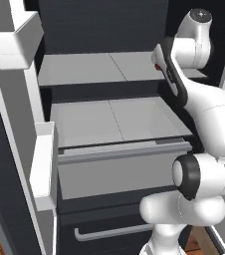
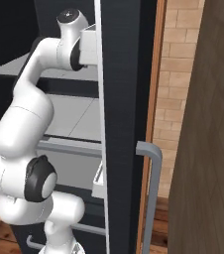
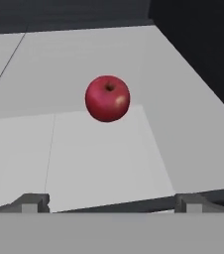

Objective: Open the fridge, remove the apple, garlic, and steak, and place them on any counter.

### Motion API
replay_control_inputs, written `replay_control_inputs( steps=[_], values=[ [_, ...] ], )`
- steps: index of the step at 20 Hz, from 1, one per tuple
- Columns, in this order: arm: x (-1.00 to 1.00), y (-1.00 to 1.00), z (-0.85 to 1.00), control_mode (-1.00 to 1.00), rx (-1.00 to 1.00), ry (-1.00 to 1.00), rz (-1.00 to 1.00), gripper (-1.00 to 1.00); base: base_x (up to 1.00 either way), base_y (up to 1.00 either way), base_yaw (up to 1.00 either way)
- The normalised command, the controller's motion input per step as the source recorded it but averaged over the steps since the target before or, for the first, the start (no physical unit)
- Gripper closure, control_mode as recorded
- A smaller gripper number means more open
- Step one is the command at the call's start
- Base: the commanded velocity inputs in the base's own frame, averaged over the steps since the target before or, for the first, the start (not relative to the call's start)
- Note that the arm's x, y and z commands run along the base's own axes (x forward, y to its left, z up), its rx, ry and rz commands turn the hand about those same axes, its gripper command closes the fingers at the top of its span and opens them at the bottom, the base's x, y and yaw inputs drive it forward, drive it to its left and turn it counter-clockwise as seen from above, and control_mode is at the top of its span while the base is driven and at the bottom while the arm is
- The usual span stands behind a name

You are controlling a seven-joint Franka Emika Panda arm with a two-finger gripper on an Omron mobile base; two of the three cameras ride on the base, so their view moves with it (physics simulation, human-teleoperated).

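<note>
- The fingers (image 3: 112,202) stand spread wide with nothing between them; their two dark tips rise at the bottom of the hand view, on either side of the line to the apple (image 3: 107,98).
- The apple sits upright, stem dimple up, on a pale grey shelf (image 3: 99,158) inside the fridge (image 1: 104,30). It is ahead of the fingers and apart from them, not touching either tip.
- In the left base view a small patch of red (image 1: 157,66) shows just beside the arm's forearm on the upper shelf, which I judge to be the same apple, mostly hidden by the arm.
- The fridge is already open: its left door (image 1: 15,149) swings out with white door bins, and the right door (image 2: 124,124) stands edge-on to the right of the arm, with its grey bar handle (image 2: 153,188).
- Below the apple's shelf is a second shelf, then a pale pull-out bin, then a lower drawer with a horizontal grey handle (image 1: 112,232).
- Progress, as I judge it: the opening step is done, and the apple is being lined up for a grasp but is not yet held. The garlic, the steak and all three placings on a counter are left.
- No brand, label or readable writing appears anywhere.
</note>
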Motion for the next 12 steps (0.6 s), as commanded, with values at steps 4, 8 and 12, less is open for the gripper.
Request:
replay_control_inputs(
  steps=[4,8,12],
  values=[
    [0.39,-0.03,-0.06,-1.0,0.0,0.0,0.0,-1.0,0.0,0.0,0.0],
    [0.38,0.0,-0.09,-1.0,0.0,0.0,0.0,-1.0,0.0,0.0,0.0],
    [0.32,0.0,-0.09,-1.0,0.0,0.0,0.0,-1.0,0.0,0.0,0.0]
  ],
)
